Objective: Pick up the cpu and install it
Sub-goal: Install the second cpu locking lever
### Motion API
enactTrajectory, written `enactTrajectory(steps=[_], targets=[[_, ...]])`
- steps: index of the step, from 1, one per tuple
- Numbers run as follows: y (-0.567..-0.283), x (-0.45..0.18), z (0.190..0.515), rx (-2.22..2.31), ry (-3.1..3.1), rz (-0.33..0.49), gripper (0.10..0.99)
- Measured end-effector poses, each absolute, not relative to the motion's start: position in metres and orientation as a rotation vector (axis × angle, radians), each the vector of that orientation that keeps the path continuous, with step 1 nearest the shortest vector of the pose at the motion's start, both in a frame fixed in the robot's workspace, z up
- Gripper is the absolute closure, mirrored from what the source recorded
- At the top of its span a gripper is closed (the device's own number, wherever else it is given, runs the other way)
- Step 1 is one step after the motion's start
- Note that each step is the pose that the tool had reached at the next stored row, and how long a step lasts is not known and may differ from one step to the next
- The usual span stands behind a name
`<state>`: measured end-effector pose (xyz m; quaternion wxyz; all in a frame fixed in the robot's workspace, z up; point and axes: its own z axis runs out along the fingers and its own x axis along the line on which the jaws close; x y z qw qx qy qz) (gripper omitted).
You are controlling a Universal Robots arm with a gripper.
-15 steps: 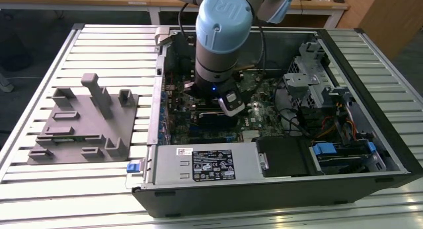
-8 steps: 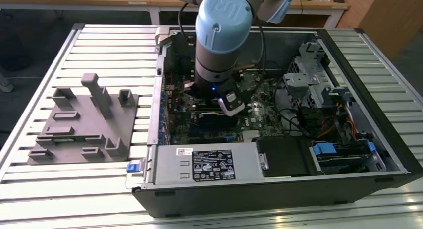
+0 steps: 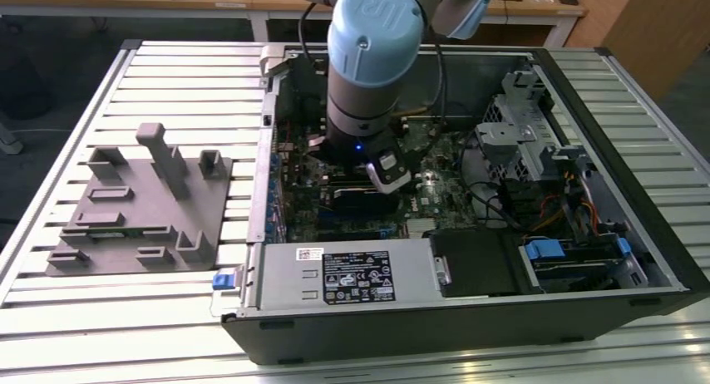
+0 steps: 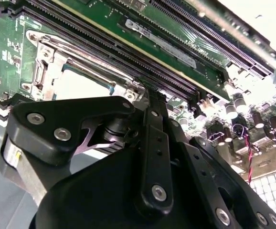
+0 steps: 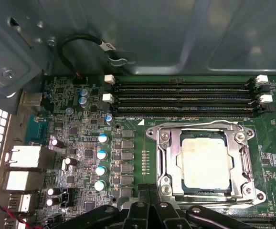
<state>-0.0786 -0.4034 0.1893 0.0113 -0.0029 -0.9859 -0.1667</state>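
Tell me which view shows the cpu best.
The first wrist view: the cpu lies flat inside the socket frame, its whole top visible. The second wrist view catches part of it beyond the gripper. In the exterior view the arm stands over that area.

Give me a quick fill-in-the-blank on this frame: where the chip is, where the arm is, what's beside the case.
1. The cpu lies inside the metal socket frame on the green ____.
2. In the exterior view, the arm reaches down into the open computer ____.
3. The grey tray lies on the slatted table, to the exterior view's ____ of the case.
4. In the first wrist view, four long black memory ____ run beside the socket frame.

Missing words: motherboard; case; left; slots
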Motion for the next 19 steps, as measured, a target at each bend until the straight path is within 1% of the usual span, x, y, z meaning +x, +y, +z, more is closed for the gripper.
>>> enactTrajectory(steps=[8, 19], targets=[[-0.403, -0.079, 0.207, -0.009, -3.075, -0.523, 0.98], [-0.403, -0.079, 0.231, -0.009, -3.069, -0.555, 0.98]])
